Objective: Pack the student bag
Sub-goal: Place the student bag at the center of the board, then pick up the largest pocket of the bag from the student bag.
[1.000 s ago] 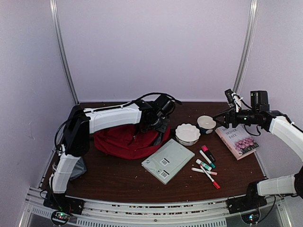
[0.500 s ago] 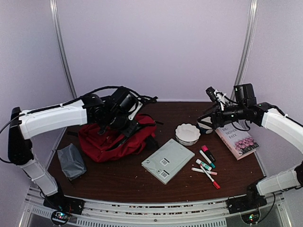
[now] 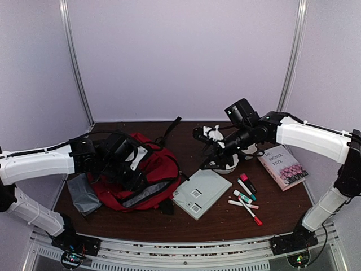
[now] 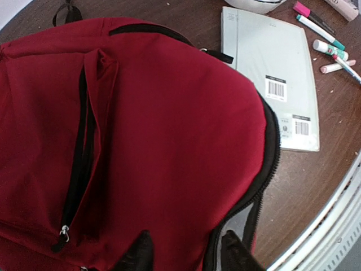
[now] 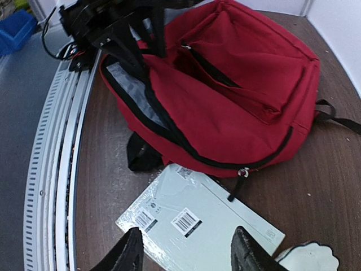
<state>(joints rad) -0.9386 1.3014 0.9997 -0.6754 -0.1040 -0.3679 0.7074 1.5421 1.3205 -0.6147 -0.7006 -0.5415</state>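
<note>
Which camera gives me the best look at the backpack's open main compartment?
Right wrist: most of the red backpack is in frame, grey lining showing at the unzipped mouth. Left wrist shows close-up fabric and only a sliver of lining. In the top view the left arm covers part of it.

The student bag (image 3: pixel 161 172), a large red backpack with black zippers, is laid flat at nine o'clock on the desk (image 3: pixel 282 206). Its main zipper is parted along the six o'clock edge, where grey lining is exposed.
</note>
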